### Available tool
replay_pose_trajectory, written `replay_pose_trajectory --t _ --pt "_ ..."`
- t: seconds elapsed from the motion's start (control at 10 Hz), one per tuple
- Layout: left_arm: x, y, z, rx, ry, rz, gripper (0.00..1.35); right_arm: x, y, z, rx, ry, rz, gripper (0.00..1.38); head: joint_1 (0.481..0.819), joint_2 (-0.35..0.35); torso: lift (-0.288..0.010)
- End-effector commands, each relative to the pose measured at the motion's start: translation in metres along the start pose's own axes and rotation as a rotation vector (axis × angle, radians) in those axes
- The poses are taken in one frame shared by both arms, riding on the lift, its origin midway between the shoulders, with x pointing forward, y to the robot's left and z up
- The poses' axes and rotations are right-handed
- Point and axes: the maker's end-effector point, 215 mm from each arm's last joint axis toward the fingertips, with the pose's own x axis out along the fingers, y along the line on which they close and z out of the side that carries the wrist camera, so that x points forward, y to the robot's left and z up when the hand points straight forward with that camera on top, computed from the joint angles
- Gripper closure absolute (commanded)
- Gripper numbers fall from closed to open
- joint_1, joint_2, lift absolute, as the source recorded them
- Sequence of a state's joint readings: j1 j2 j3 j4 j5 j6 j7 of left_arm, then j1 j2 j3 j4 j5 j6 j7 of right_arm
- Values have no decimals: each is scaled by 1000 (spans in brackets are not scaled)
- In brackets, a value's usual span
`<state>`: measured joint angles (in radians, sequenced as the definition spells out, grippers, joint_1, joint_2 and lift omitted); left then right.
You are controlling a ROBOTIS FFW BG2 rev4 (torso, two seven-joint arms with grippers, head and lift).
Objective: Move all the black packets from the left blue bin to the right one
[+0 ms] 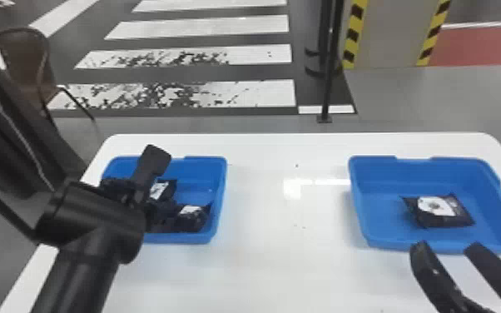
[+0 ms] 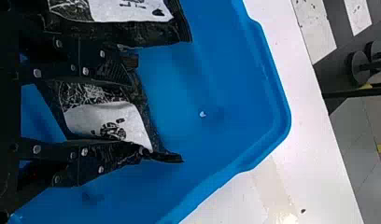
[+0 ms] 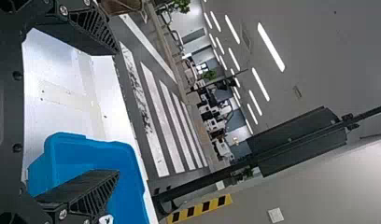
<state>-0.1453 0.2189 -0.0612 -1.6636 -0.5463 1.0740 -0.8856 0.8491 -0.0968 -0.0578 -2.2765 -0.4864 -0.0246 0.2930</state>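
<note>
My left gripper [image 1: 152, 161] is down at the left blue bin [image 1: 220, 183], where black packets [image 1: 192, 217] with white labels lie. In the left wrist view my left gripper [image 2: 135, 112] is closing on a black packet [image 2: 104, 119], one finger at each side. Another packet [image 2: 132, 11] lies close beside the far side of one finger. One black packet [image 1: 439, 210] rests in the right blue bin [image 1: 358, 208]. My right gripper [image 1: 448, 249] is parked open at that bin's near edge; in the right wrist view, nothing is between the fingers of the right gripper [image 3: 117, 112].
Both bins stand on a white table [image 1: 279, 258], with a wide stretch of tabletop between them. A black pole [image 1: 326, 83] and a chair [image 1: 25, 62] stand on the floor beyond the table.
</note>
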Motion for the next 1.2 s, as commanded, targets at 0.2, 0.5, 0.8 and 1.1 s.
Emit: replay_pose_trajectory --t 0.2,0.5,0.8,1.1 --pt "-45 11 14 -31 -125 41 1207 0 1 1 -1 -1 3 119 695 129 -140" --pt "-89 -7 44 3 -267 27 1207 0 3 0 -1 0 7 119 695 130 -140" --pt "-108 -67 68 94 -471 -110 1207 21 26 -1 -9 6 116 119 695 105 -140" --pt "-122 -123 90 147 -662 -211 1207 58 44 -9 -2 22 231 116 695 65 -140"
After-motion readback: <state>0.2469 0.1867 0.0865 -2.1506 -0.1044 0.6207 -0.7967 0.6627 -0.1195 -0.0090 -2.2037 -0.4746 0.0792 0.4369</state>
